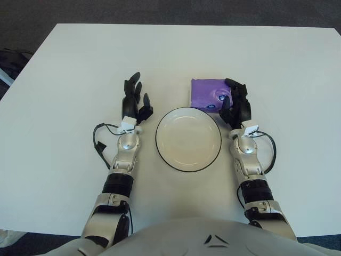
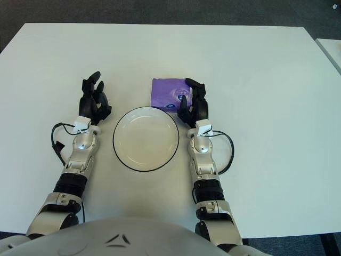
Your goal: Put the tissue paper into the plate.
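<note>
Your tissue pack (image 1: 208, 95) lies flat on the counter (image 1: 277, 58), just above and right of frame centre, touching or nearly touching the upper right rim of the plate (image 1: 188, 139). It looks close to square, so no clear long axis to line up on.

Your right hand (image 1: 236, 104) is at the pack's right edge, fingers (image 1: 226, 103) curled over its lower right corner; contact looks likely, but a firm grip you cannot confirm. The pack lies to the left of that hand.

Your left hand (image 1: 134, 101) shows left of the plate, fingers apart, holding nothing, well away from the pack.

The plate sits down and left of the pack: a short carry for the right hand.
</note>
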Robot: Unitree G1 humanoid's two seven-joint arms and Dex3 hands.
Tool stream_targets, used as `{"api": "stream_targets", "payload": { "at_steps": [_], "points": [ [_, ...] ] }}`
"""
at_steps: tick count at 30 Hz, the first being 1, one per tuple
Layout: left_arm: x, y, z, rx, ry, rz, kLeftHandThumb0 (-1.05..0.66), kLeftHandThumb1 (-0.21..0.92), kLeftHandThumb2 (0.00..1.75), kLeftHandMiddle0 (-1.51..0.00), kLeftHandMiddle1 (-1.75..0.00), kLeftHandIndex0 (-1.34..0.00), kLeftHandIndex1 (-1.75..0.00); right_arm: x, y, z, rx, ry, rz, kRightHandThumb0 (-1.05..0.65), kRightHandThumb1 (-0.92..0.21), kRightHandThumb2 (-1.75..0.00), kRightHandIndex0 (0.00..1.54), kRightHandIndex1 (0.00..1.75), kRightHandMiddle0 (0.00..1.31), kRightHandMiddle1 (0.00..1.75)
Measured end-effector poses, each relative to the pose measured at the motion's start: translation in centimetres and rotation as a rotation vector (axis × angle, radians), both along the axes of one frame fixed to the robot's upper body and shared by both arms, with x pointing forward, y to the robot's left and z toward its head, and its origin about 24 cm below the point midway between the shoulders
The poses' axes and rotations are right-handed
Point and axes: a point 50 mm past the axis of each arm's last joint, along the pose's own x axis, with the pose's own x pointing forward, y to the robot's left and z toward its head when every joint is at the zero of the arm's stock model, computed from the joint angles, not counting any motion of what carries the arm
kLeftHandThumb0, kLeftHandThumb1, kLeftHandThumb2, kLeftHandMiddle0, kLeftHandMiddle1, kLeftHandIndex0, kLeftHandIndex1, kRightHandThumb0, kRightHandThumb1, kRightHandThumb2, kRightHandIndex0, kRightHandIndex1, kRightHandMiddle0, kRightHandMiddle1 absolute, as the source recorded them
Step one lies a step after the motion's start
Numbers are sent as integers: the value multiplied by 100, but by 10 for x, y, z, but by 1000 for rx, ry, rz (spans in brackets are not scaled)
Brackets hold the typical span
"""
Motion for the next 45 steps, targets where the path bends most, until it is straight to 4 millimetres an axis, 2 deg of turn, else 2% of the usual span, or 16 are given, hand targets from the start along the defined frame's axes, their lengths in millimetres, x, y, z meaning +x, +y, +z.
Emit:
{"api": "stream_targets", "payload": {
  "at_steps": [21,32,36,39,45],
  "points": [
    [-1,0,1,-1,-3,2,-71,92,81,-38,0,0,-75,-1,0,1,-1,-4,-1,-59,-92,-82,50,0,0,90],
    [-1,0,1,-3,-4,1,-71,92,81,-38,0,0,-75,-4,-3,3,-17,-15,-30,-57,-92,-79,47,0,0,81],
    [-1,-1,2,-7,-9,0,-71,92,81,-38,0,0,-75,-14,-16,10,-65,-41,-112,-58,-92,-78,44,0,0,78],
    [-1,0,2,-7,-10,2,-71,92,81,-38,0,0,-75,-23,-32,9,-138,-30,-212,-59,-92,-78,42,0,0,77],
    [-1,1,1,-6,-3,8,-71,92,81,-38,0,0,-75,-26,-56,12,-263,-29,-396,-62,-92,-79,38,0,0,77]
  ]
}}
